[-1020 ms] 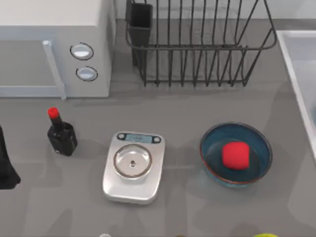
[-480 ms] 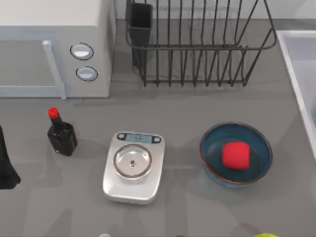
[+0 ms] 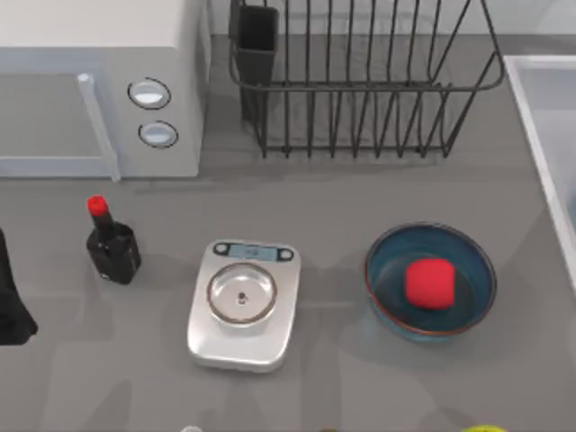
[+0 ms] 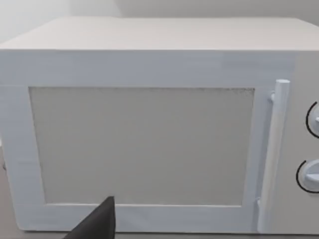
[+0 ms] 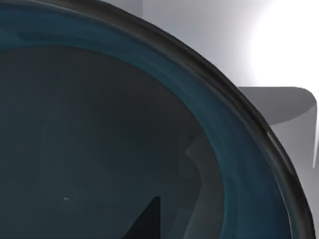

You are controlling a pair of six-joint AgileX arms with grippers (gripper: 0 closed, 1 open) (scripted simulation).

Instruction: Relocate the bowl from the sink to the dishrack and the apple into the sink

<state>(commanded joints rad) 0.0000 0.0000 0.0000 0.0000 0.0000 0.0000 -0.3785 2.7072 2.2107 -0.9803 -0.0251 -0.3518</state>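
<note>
Nothing has moved: your apple point(image 3: 429, 283) sits in a bowl point(image 3: 468, 250) beside the sink point(image 3: 540, 117), below the dishrack point(image 3: 360, 85). You cannot tell either gripper's opening.

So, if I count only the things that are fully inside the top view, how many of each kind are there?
bottle: 1
scale: 1
bowl: 1
apple: 1
Total: 4
</note>
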